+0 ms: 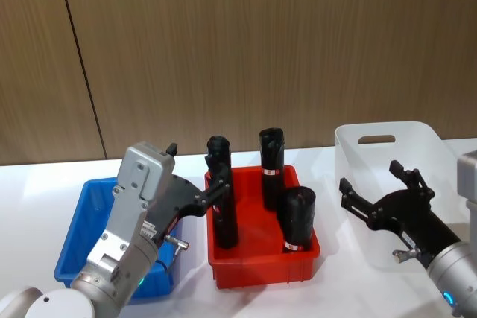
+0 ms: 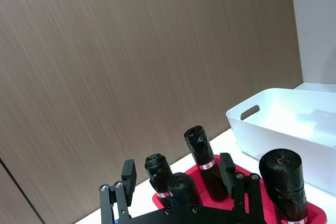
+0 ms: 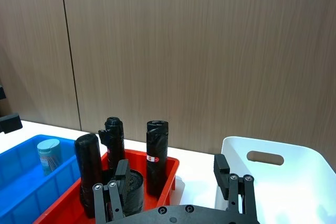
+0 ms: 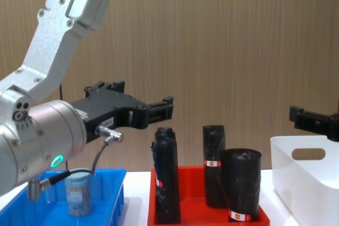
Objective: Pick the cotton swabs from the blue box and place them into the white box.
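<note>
Left tool [image 4: 140, 96] gaping wide, empty, up above the blue box [image 1: 89, 206] right edge. Looks like 1 cotton swabs [image 3: 50, 153] tub inside it. Right tool [image 1: 370, 176] also wide, far right of it.

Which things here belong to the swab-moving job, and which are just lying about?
Job: cotton swabs tub in the blue box; white box; left gripper, open, raised near the blue box; right gripper, open, near the white box.
Lying about: red tray; four black rolls standing in it.
</note>
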`<action>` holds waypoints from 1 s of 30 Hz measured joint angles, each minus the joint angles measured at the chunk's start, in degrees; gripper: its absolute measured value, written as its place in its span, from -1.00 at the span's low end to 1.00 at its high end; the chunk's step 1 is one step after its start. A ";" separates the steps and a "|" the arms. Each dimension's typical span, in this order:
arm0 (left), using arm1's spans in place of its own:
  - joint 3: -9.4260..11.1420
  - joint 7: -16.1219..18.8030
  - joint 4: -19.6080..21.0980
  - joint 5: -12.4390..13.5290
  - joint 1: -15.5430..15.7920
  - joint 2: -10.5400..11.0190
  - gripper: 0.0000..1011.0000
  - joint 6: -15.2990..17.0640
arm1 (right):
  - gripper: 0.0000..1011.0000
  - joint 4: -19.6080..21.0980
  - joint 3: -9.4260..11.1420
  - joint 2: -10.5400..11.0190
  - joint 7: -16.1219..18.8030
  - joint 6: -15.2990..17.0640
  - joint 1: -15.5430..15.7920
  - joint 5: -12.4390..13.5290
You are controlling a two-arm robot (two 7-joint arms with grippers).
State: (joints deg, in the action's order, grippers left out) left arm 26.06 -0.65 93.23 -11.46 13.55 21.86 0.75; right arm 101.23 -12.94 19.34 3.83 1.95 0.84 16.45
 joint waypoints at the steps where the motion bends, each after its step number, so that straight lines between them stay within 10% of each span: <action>1: 0.00 0.00 0.00 0.00 0.00 0.00 0.99 0.00 | 0.98 0.00 0.00 0.00 0.00 0.00 0.00 0.00; 30: -0.04 0.03 -0.04 -0.03 0.04 0.03 0.99 0.05 | 0.98 -1.18 0.19 0.60 6.59 3.67 -1.39 0.77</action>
State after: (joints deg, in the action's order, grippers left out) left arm 26.02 -0.62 93.19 -11.49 13.59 21.90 0.80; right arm 100.05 -12.75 19.94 10.42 5.63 -0.55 17.23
